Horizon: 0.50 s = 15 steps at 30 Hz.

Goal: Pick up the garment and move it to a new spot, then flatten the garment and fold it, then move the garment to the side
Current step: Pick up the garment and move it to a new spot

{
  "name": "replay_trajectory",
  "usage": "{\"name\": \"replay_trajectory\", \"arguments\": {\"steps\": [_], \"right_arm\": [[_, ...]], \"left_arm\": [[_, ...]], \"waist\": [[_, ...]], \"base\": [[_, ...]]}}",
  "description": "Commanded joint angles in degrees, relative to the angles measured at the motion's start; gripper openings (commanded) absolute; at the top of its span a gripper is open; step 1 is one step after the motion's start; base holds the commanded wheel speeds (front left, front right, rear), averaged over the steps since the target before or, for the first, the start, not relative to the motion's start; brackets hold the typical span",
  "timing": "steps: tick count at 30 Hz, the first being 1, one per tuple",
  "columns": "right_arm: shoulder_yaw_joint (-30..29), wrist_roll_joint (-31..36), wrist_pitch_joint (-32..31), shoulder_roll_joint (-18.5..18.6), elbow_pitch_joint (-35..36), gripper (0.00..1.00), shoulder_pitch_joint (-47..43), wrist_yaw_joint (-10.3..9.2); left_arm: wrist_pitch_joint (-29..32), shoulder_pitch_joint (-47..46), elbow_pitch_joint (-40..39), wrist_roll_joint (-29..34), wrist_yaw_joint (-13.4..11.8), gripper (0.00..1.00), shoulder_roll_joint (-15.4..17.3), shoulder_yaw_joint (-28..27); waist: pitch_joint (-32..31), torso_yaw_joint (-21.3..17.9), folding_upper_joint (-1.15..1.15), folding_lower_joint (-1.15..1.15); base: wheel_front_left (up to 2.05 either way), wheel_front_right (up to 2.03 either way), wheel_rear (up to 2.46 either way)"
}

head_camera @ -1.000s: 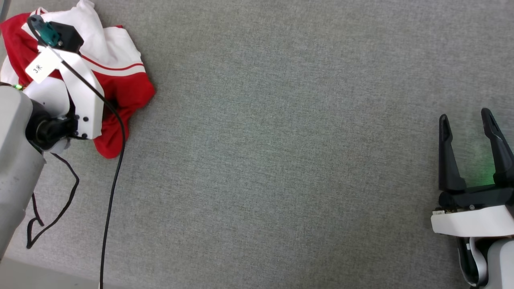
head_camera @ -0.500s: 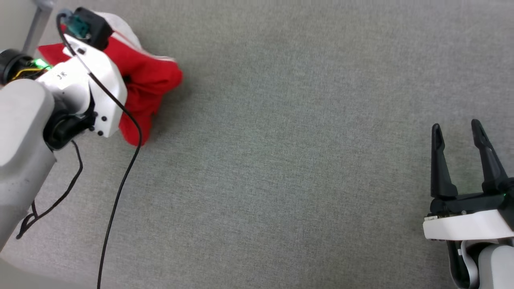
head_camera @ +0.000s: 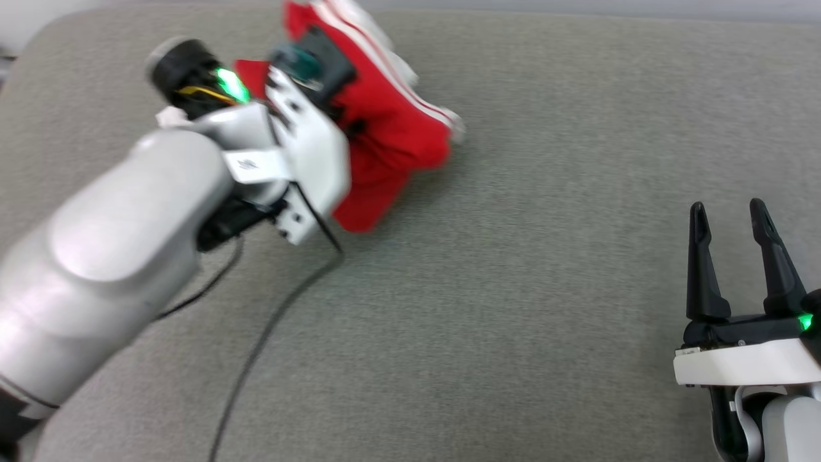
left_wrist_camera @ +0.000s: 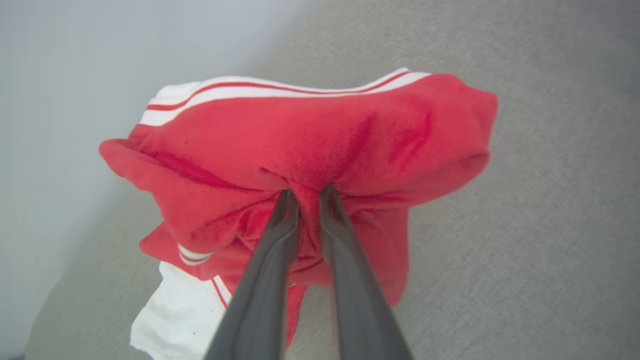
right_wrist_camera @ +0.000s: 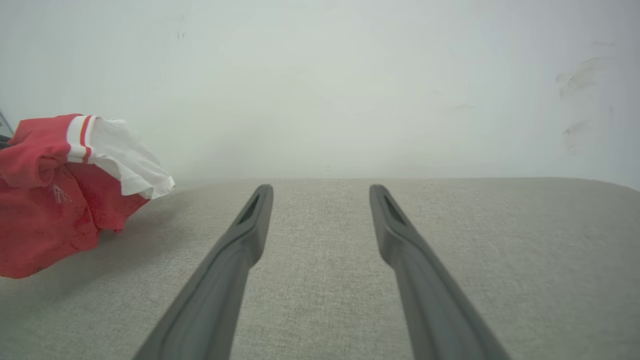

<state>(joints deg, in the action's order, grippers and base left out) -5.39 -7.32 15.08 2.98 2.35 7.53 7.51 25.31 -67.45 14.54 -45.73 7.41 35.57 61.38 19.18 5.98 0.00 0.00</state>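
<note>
garment [left_wrist_camera: 320, 140] bunched, left claw [left_wrist_camera: 306, 192] tips buried

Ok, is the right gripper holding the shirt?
No, the right gripper stands open and empty, apart from the garment.

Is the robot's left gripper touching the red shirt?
Touching. In the left wrist view, the left gripper pinches a fold of the garment between its closed fingers.

Grey worktop [head_camera: 513, 289] lies open between the bunched garment [head_camera: 391, 141], far left, and the right claw [head_camera: 727, 206], near right. A black cable [head_camera: 256, 346] trails across the near-left surface; a wall [right_wrist_camera: 320, 75] closes the far edge.
</note>
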Motion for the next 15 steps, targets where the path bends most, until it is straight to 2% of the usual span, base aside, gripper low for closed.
{"name": "replay_trajectory", "arguments": {"steps": [1,8,15], "right_arm": [[0.04,-0.38,0.13,-0.16,-0.06,1.00,-0.40,-0.03],[-0.27,-2.13,0.13,-0.15,0.13,1.00,0.13,-0.03],[-1.04,-3.27,0.13,-0.17,0.57,1.00,0.06,-0.03]], "left_arm": [[-0.92,-1.12,-0.60,-0.55,0.00,0.00,-1.24,1.29],[-5.33,-3.82,-0.66,-1.61,-0.01,0.00,-9.06,9.50],[-7.48,-2.60,-0.76,-1.28,-0.01,0.00,-16.14,11.93]], "waist": [[-0.09,-2.79,0.00,0.00],[0.45,-8.31,0.00,0.00],[1.18,-10.85,0.00,0.00]], "base": [[0.00,0.00,0.00],[0.00,0.00,0.00],[0.00,0.00,0.00]]}}
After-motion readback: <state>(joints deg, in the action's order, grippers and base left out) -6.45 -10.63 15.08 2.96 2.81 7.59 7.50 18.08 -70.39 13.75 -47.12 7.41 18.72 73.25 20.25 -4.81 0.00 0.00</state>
